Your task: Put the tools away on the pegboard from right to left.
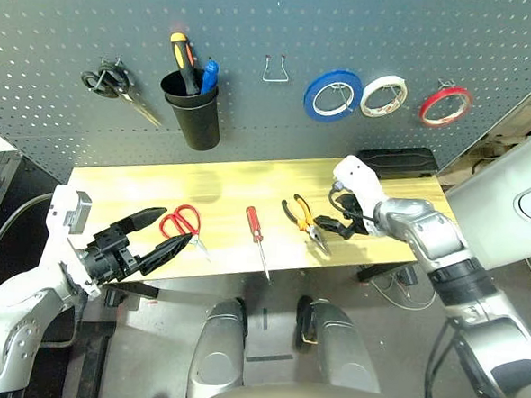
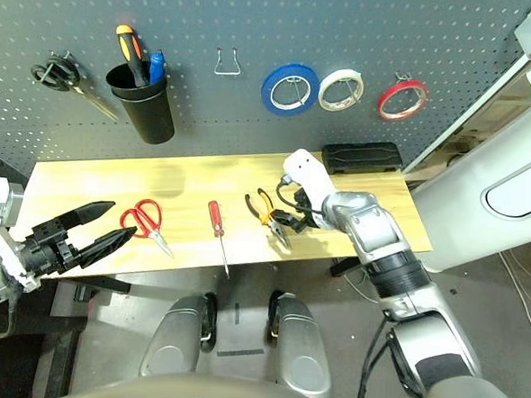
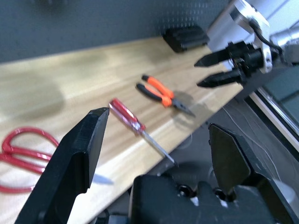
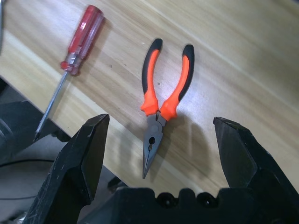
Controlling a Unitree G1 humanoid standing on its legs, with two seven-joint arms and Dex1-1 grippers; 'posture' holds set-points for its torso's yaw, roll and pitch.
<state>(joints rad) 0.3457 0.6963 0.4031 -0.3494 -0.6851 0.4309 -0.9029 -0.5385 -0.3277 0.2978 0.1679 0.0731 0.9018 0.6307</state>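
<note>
head view: red tape ring (image 1: pixel 445 105) hangs on the pegboard (image 1: pixel 257 36), rightmost hook; judging by right-to-left order, pliers (image 1: pixel 306 219) are next.
head view, surface (image 1: pixel 221 192): pliers, screwdriver (image 1: pixel 257 237), red scissors (image 1: pixel 183 223) lie flat in a row; screwdriver is between pliers and scissors.
head view, right pincer (image 1: pixel 333 228): released, empty, tilted down just beside the pliers' nose, not touching.
head view, left pincer (image 1: pixel 164 234): released, empty, tips just beside the red scissors, well apart from the pliers.
left wrist view: fingers spread wide; screwdriver and pliers lie beyond them, right pincer past the pliers.
right wrist view: pliers lie between the two spread fingers, handles pointing away, nose toward the pincer; looks lined up for a grasp.
</note>
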